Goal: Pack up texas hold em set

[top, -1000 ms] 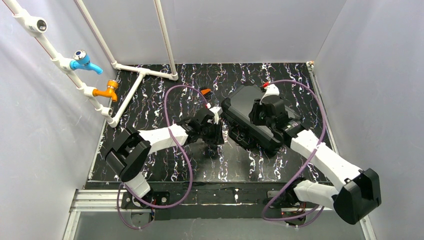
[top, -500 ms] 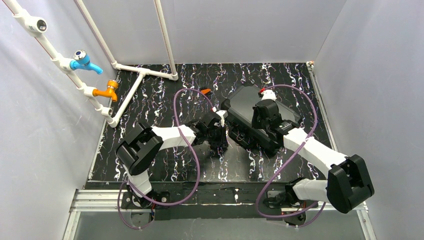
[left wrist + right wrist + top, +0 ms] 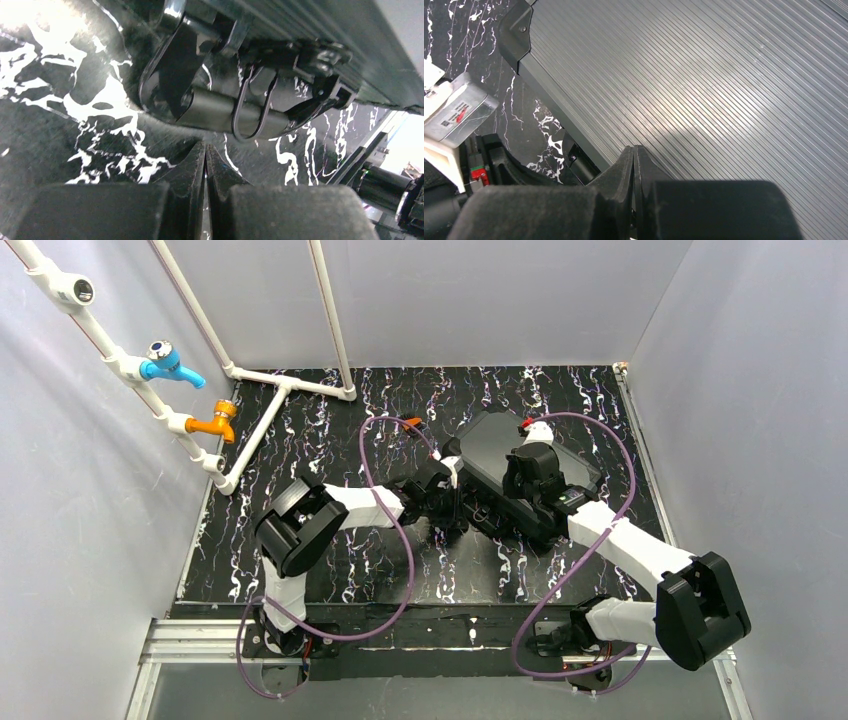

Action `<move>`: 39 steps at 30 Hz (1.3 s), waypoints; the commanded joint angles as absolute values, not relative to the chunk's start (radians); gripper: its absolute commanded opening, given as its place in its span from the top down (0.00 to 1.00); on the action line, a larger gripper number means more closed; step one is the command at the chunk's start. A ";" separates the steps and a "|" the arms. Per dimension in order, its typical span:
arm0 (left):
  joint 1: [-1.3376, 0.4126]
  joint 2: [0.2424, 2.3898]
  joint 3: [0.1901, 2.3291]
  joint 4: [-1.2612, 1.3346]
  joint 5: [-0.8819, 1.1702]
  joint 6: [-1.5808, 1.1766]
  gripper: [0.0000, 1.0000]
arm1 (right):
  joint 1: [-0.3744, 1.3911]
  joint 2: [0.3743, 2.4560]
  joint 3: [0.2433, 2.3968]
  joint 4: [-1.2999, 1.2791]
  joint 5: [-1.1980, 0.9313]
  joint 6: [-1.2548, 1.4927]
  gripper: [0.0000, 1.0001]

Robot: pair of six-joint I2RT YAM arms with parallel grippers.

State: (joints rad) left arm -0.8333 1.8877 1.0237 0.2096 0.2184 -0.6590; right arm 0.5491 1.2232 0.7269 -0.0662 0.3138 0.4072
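The black briefcase (image 3: 490, 445) of the texas hold em set lies closed on the table, right of centre. Its ribbed lid (image 3: 704, 75) fills the right wrist view. My right gripper (image 3: 523, 478) is shut and empty, its tips (image 3: 634, 150) resting over the lid near its front edge. My left gripper (image 3: 452, 508) is shut and empty at the case's front side; its tips (image 3: 205, 146) sit just below the carrying handle with a wire loop. Card decks and chip rolls are hidden.
White pipes with a blue tap (image 3: 165, 362) and an orange tap (image 3: 215, 422) stand at the back left. Purple cables (image 3: 385, 540) loop over the black marbled table (image 3: 330, 440). Grey walls enclose the sides and back.
My left gripper has moved right, up to the front side of the case by the handle. My right gripper has shifted slightly left over the lid. The case has stayed put.
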 commanded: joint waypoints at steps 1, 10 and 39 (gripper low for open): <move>-0.840 1.927 1.067 0.263 0.240 -0.686 0.99 | 0.543 1.254 0.667 -0.218 0.300 0.402 0.92; -0.846 1.955 1.100 0.282 0.239 -0.694 0.99 | 0.542 1.258 0.661 -0.219 0.299 0.400 0.92; -0.862 1.889 1.161 0.281 0.272 -0.685 0.98 | 0.542 1.273 0.665 -0.218 0.293 0.399 0.93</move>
